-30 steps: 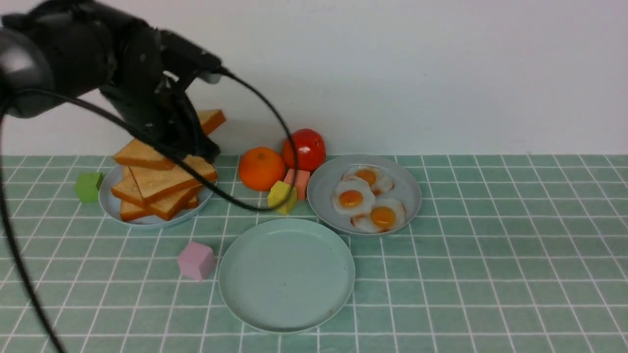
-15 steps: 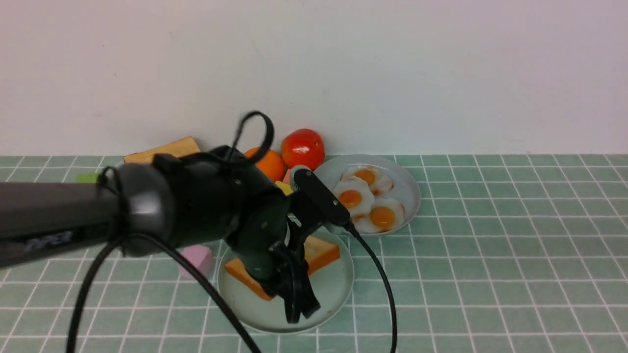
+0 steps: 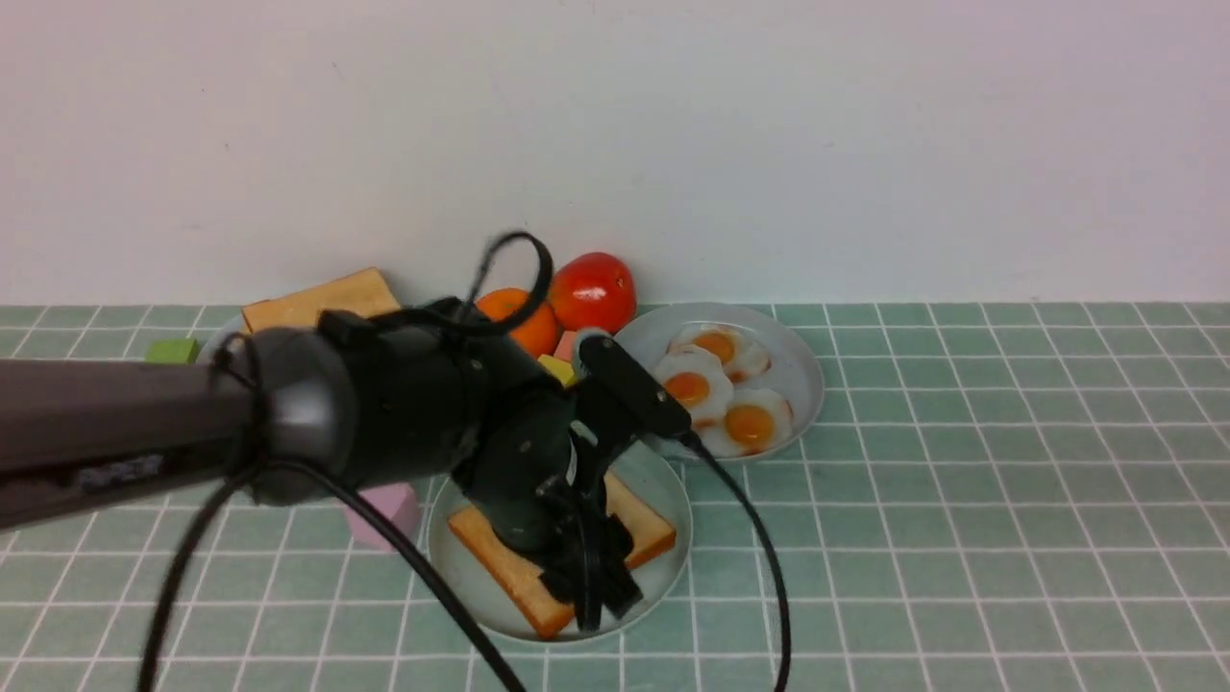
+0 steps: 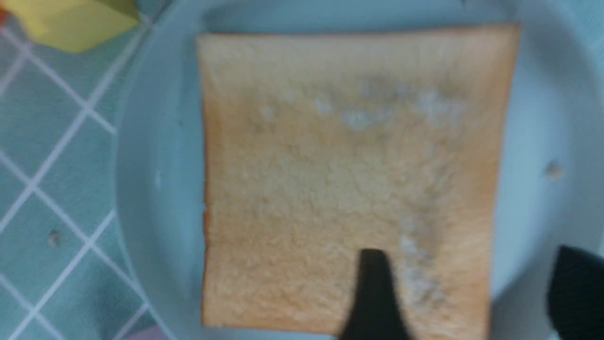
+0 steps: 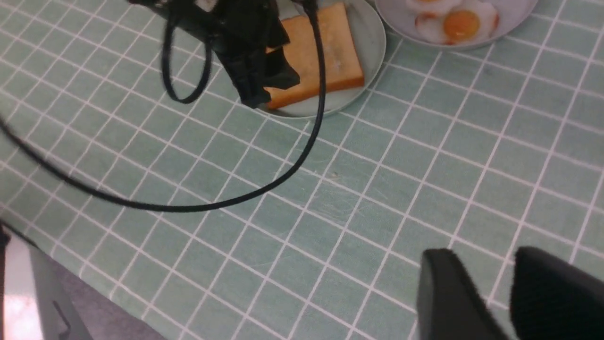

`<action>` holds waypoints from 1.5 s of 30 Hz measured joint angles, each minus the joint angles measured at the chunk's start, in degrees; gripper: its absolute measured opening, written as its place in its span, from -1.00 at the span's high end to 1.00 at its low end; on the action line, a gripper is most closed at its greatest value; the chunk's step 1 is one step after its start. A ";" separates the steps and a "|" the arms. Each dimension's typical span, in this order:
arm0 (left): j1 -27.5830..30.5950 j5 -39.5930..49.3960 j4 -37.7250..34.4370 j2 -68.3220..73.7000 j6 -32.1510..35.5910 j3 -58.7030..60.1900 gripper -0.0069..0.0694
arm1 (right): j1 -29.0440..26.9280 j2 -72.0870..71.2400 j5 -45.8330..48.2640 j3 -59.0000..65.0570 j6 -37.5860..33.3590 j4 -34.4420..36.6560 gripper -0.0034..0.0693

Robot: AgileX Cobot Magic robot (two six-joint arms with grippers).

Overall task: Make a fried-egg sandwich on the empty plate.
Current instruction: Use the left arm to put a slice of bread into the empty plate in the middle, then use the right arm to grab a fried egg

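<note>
Lying flat: toast slice on mint plate, middle of table.
Left claw: spread wide over the slice, empty.
Right claw: parted narrowly, empty, over bare table nearer the robot.
Eggs: on grey plate, beyond and right of the slice; right claw judged better placed.
Obstruction: left arm crosses mint plate.

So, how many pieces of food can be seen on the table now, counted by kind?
Toast slices: 2 in view; more may be hidden
Fried eggs: 3
Orange: 1
Tomato: 1
Total: 7
</note>
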 joint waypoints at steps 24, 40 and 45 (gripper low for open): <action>0.00 -1.91 -9.27 -66.74 -10.05 24.34 0.85 | 0.00 67.91 -20.00 -28.82 -5.25 11.46 -0.07; 0.00 -7.59 -8.54 -72.28 -12.60 29.15 0.85 | 0.00 91.95 -18.93 -53.08 -2.67 14.19 -0.06; 0.00 -7.14 -8.54 -72.28 -12.82 29.29 0.85 | 0.00 93.16 -20.17 -53.64 -2.67 14.20 -0.06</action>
